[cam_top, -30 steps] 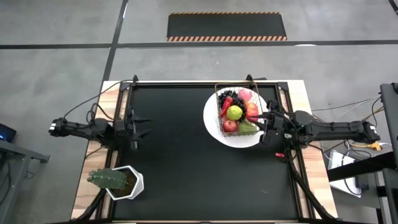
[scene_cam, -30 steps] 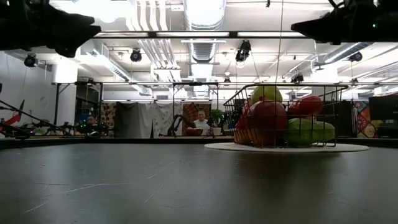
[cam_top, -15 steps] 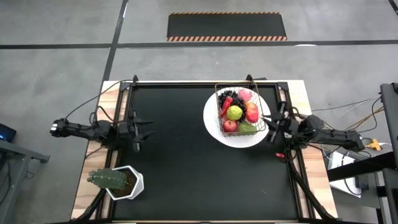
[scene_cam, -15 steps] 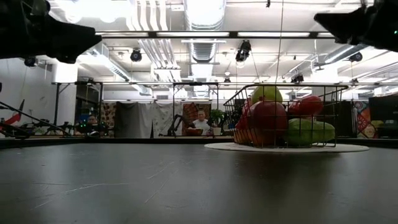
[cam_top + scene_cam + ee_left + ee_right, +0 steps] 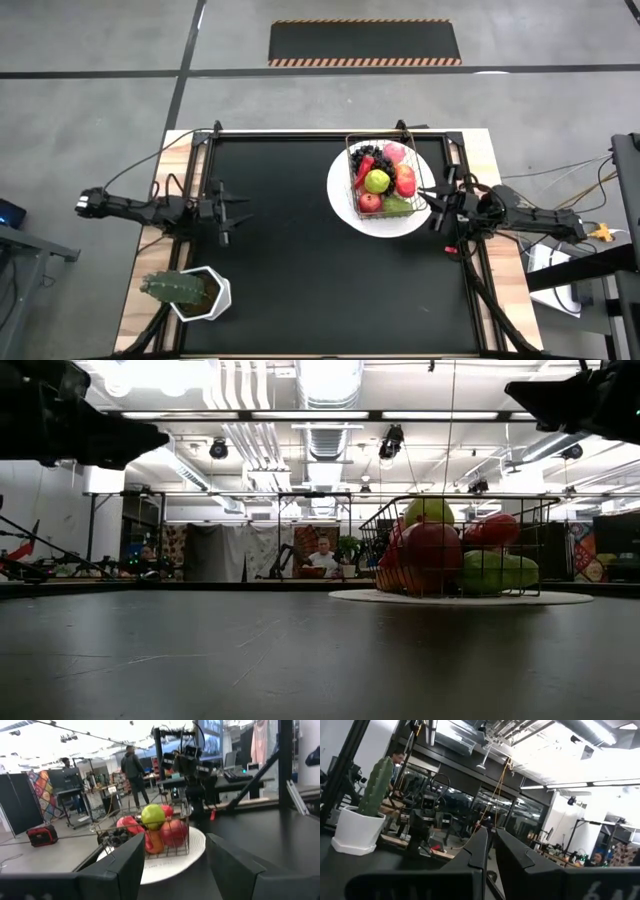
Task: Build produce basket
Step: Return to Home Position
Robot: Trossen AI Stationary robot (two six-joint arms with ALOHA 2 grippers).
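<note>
The wire basket point(image 5: 385, 180) stands on a round white plate point(image 5: 345, 205) at the table's far right. It is filled with produce: a green apple point(image 5: 377, 181) on top, red apples, dark grapes, a red pepper, a pink peach and a green pepper. In the low view the basket point(image 5: 455, 550) shows heaped on the plate point(image 5: 560, 598). My right gripper point(image 5: 437, 205) hovers just right of the plate, shut and empty. My left gripper point(image 5: 235, 208) hovers over the table's left half, open and empty, facing the basket point(image 5: 150, 832).
A green cactus in a white pot point(image 5: 185, 290) stands at the near left corner and also shows in the right wrist view point(image 5: 375, 780). The black mat point(image 5: 300, 270) between the arms is bare. People stand in the room beyond the table.
My right arm has drawn back from the basket toward the table's right edge, and its gripper now sits just off the plate's rim. My left gripper has crept slightly toward the right. The basket and its produce have stayed put.
</note>
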